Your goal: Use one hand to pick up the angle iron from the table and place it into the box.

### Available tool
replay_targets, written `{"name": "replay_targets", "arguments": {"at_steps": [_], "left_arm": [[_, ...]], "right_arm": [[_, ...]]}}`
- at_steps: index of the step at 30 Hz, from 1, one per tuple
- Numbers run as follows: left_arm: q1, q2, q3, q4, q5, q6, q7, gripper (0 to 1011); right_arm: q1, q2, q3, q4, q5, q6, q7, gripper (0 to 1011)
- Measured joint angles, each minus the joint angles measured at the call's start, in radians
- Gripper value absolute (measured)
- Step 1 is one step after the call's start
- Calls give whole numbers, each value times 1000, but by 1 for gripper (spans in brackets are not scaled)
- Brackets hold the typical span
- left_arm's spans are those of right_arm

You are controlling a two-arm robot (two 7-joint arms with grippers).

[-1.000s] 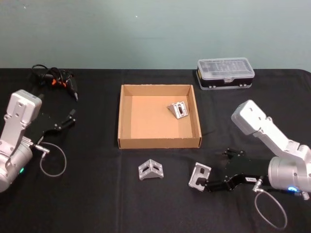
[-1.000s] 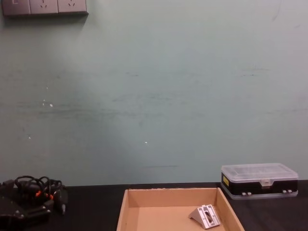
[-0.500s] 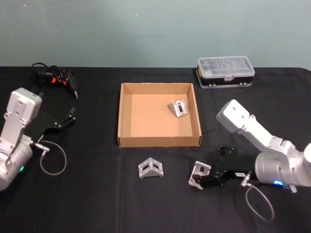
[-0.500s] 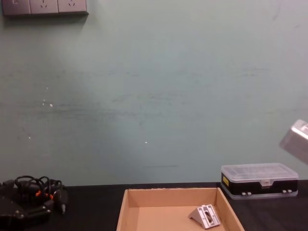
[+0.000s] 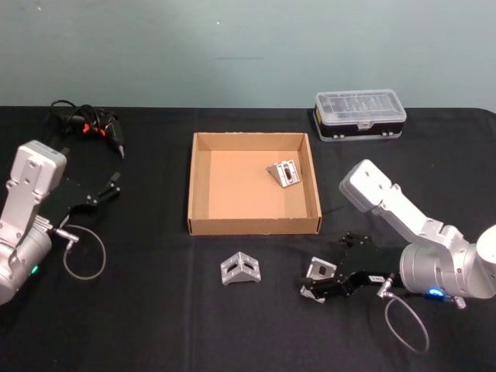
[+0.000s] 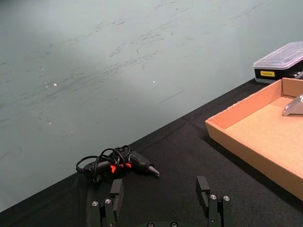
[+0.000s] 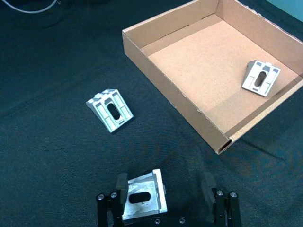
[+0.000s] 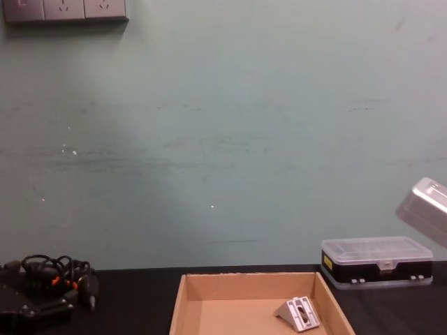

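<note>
In the lower right of the head view, the right gripper (image 5: 325, 271) is held low over the black tabletop (image 5: 155, 318). Its jaws are spread apart around an angle iron (image 5: 317, 270). In the right wrist view that angle iron is seen resting against one finger (image 7: 122, 182) and clear of the other. A second angle iron (image 5: 240, 269) is laid on the tabletop to the left of it, just below the cardboard box (image 5: 254, 226) at the centre. A third angle iron (image 5: 284, 173) is lodged inside the box, near its upper right corner. The left gripper (image 5: 107, 191) is parked at the left edge, jaws apart.
</note>
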Motion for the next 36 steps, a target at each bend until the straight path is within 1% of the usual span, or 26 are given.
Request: {"name": "replay_targets", "arguments": {"at_steps": [6,8,11,16,17,18,22,24,25,27,28,29,31,32,36], "left_arm": [[0,0,0,0,0,0,0,1011],[0,0,0,0,0,0,0,1011],[0,0,0,0,0,0,0,1012],[0,0,0,0,0,0,0,1011],[0,0,0,0,0,0,0,1011],[0,0,0,0,0,0,0,1011],[0,0,0,0,0,0,0,1011],[0,0,0,0,0,0,0,1011],[0,0,0,0,0,0,0,1011],[0,0,0,0,0,0,0,1011],[0,0,0,0,0,0,0,1011],[0,0,0,0,0,0,0,1011],[0,0,0,0,0,0,0,1011],[0,0,0,0,0,0,0,1011],[0,0,0,0,0,0,0,1011]], "right_arm": [[0,1,0,-1,0,-1,0,899],[-1,2,1,-1,0,-1,1,813],[-1,2,1,-2,0,-1,1,741],[-1,2,1,-2,1,-1,2,592],[-1,2,1,-2,1,-1,2,522],[-1,3,1,-2,1,-1,2,522],[-1,3,1,-3,1,-1,2,388],[-1,3,1,-3,1,-1,2,339],[-1,3,1,-3,1,-1,3,277],[-1,3,1,-3,1,-1,3,242],[-1,4,1,-3,1,-1,3,197],[-3,4,2,-4,1,-2,3,161],[-10,6,9,-12,2,-12,1,123],[-17,7,14,-19,4,-20,-3,81],[-31,7,32,-41,11,-36,-20,80]]}}
